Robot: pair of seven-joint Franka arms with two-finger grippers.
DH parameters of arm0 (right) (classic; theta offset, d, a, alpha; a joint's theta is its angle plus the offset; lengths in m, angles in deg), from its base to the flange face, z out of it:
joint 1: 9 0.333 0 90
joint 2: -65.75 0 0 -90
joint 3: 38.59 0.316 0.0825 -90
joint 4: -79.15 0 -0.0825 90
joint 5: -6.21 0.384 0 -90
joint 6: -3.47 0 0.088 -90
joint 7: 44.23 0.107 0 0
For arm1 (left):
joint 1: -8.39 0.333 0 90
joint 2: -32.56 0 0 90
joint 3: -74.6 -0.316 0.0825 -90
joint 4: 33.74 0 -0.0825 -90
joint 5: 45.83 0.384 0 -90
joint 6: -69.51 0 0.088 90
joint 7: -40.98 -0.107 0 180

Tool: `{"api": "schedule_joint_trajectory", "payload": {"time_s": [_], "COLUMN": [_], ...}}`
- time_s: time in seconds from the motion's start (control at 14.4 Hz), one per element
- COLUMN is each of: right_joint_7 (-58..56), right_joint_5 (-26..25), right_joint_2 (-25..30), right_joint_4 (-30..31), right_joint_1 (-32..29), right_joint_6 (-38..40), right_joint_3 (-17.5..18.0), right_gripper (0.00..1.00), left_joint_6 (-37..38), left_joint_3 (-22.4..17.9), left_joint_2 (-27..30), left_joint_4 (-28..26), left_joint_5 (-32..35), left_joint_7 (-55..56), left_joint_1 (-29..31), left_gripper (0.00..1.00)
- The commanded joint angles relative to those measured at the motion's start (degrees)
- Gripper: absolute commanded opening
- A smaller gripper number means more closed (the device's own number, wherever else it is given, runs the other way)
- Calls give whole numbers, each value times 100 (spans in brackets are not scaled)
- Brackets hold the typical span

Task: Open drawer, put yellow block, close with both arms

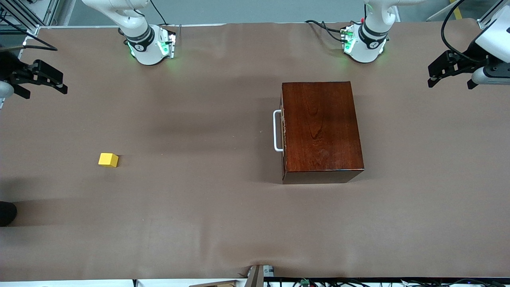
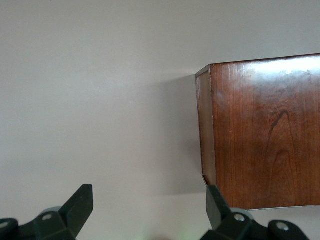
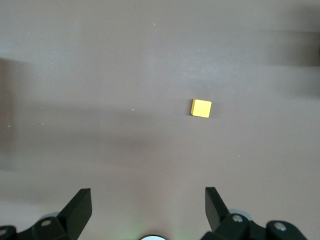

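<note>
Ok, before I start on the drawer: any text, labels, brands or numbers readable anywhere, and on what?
None can be read.
The wooden box, its white handle and the yellow block carry no markings.
The small dark emblems on the two arm bases are too small to read.
A tiny mark on an object at the table's edge nearest the front camera is too small to read.

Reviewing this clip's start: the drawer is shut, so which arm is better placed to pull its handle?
Probably the left. The left gripper hangs open at the wooden box's end of the table; the open right gripper is over the yellow block's end, though the handle faces that end.
</note>
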Motion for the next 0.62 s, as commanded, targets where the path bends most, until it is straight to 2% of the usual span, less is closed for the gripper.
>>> {"api": "schedule_joint_trajectory", "payload": {"time_s": [0.0,0.21,0.55], "right_joint_7": [-4,-4,-13], "right_joint_5": [98,107,186], "right_joint_2": [40,40,32], "right_joint_4": [5,-4,-4], "right_joint_1": [-96,-105,-149], "right_joint_6": [19,10,10], "right_joint_3": [41,41,41], "right_gripper": [100,100,100], "left_joint_6": [110,110,101], "left_joint_3": [20,90,239], "left_joint_2": [-82,-231,-573], "left_joint_4": [179,197,310], "left_joint_5": [-113,-121,-95], "left_joint_7": [-3,41,971], "left_joint_1": [25,-37,-519], "left_gripper": [100,100,100]}}
